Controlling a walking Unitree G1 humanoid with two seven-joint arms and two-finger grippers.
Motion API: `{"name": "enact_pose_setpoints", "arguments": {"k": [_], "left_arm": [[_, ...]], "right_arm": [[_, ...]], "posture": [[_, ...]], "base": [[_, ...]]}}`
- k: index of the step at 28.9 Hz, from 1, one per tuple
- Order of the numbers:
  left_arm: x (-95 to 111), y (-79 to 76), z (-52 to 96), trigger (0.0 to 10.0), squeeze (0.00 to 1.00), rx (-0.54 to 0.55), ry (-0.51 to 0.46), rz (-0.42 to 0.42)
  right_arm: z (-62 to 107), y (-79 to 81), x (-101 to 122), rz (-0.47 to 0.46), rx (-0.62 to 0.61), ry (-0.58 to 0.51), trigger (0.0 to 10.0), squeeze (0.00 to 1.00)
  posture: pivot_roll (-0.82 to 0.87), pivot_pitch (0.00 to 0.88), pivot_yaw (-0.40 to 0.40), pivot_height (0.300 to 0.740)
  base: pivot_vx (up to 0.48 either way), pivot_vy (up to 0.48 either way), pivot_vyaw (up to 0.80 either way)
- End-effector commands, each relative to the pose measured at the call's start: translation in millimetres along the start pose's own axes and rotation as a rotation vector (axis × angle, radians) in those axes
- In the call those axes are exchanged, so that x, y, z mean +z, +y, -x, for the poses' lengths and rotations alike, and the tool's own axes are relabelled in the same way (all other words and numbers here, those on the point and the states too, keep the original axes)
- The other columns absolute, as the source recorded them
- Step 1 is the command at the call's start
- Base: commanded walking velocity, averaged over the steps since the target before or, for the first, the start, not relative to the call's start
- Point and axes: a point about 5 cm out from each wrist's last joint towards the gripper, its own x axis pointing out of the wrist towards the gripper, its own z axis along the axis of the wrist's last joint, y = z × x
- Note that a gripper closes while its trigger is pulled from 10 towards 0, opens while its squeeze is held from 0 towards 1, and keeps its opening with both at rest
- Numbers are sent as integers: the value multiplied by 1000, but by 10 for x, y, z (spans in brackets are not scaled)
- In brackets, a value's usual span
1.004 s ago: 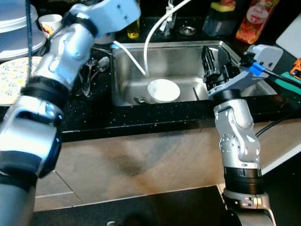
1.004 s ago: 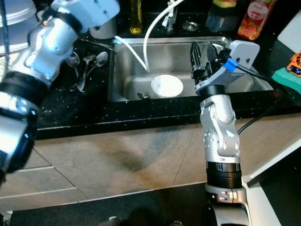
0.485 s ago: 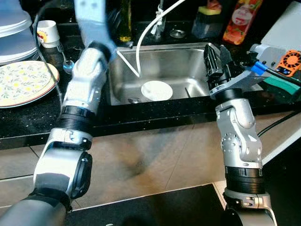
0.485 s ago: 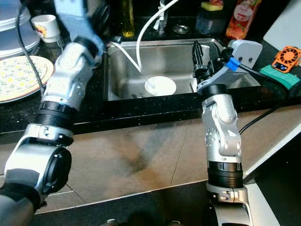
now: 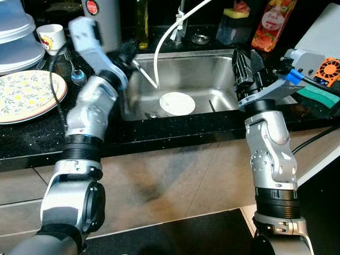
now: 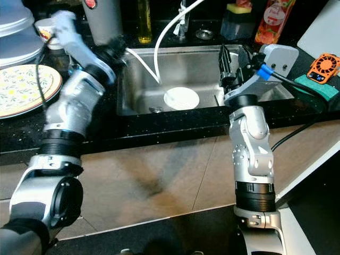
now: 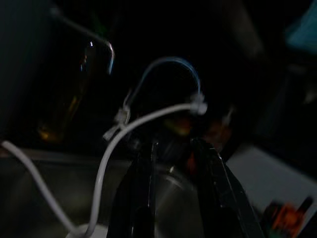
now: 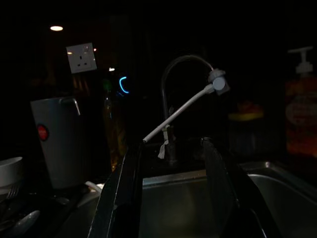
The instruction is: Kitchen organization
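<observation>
A white bowl [image 5: 177, 103] lies in the bottom of the steel sink [image 5: 212, 61], under a white hose [image 5: 159, 48] that hangs from the tap. My left gripper [image 5: 129, 53] is at the sink's left rim, pointing across the basin. In the left wrist view it [image 7: 176, 144] is open, with nothing between its fingers. My right gripper [image 5: 245, 57] stands upright over the sink's right side. It [image 8: 171, 144] is open and empty, facing the tap [image 8: 185, 64].
On the black counter left of the sink are a floral plate [image 5: 26, 90], stacked dishes [image 5: 16, 37], a cup [image 5: 52, 36], spoons [image 5: 74, 74] and a grey kettle [image 5: 103, 18]. Behind the sink are bottles [image 5: 271, 24]. An orange device [image 5: 325, 69] and a green sponge [image 5: 313, 93] lie to the right.
My left arm has swung from high over the left counter down to the sink's left rim. The right arm has hardly moved. The camera has shifted.
</observation>
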Motion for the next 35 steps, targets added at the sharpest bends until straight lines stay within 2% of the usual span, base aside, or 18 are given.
{"name": "enact_pose_setpoints", "arguments": {"k": [1,2,4,5,7,8,9,10,14,17,18,20,23,25,27,30,34,35], "left_arm": [[-5,-14,-3,10000,0,0,7,25],[-19,10,20,10000,0,14,38,-26],[-19,10,20,10000,0,14,38,-26],[-120,68,116,10000,0,85,171,-234],[-120,68,116,10000,0,85,171,-234],[-159,92,161,10000,0,121,224,-327],[-81,157,251,10000,0,256,270,-526],[-81,157,251,10000,0,256,270,-526],[86,281,319,10000,0,366,300,-673],[104,320,325,10000,0,380,308,-696],[125,399,327,10000,0,428,314,-720],[125,399,327,10000,0,428,314,-720],[35,664,278,10000,0,614,403,-617],[35,664,278,10000,0,614,403,-617],[-22,735,231,10000,0,679,427,-585],[-51,773,195,10000,0,718,454,-591],[-51,773,195,10000,0,718,454,-591],[-78,807,197,10000,1000,738,484,-598]], "right_arm": [[4,-23,17,2,-9,-10,10000,0],[4,-15,10,0,-7,-8,10000,0],[4,-15,10,0,-7,-8,10000,0],[8,-5,-15,-4,-4,0,10000,0],[8,-5,-15,-4,-4,0,10000,0],[10,-4,-22,-5,-3,3,10000,0],[23,-10,-44,-8,-4,12,10000,0],[23,-10,-44,-8,-4,12,10000,0],[21,-1,-80,-14,3,24,10000,0],[20,3,-85,-16,5,25,10000,0],[12,9,-94,-18,8,27,10000,0],[12,9,-94,-18,8,27,10000,0],[-26,56,-100,-29,29,30,10000,0],[-26,56,-100,-29,29,30,10000,0],[-27,79,-96,-30,40,36,10000,0],[-2,85,-84,-24,43,43,10000,0],[-2,85,-84,-24,43,43,10000,0],[53,61,-66,-15,24,45,10000,0]], "posture": [[98,28,-9,740],[97,26,-11,740],[97,26,-11,740],[103,11,-20,740],[103,11,-20,740],[103,11,-20,740],[126,9,-30,740],[126,9,-30,740],[144,9,-35,740],[149,9,-38,740],[157,9,-41,740],[157,9,-41,740],[145,30,-62,740],[145,30,-62,740],[127,47,-65,740],[108,68,-50,740],[108,68,-50,740],[82,104,-32,740]], "base": [[0,0,0],[0,0,0],[0,0,0],[0,0,0],[0,0,0],[0,0,0],[0,0,0],[0,0,0],[0,0,0],[0,0,0],[0,0,0],[0,0,0],[0,0,0],[0,0,0],[0,0,0],[0,0,0],[0,0,0],[0,0,0]]}}
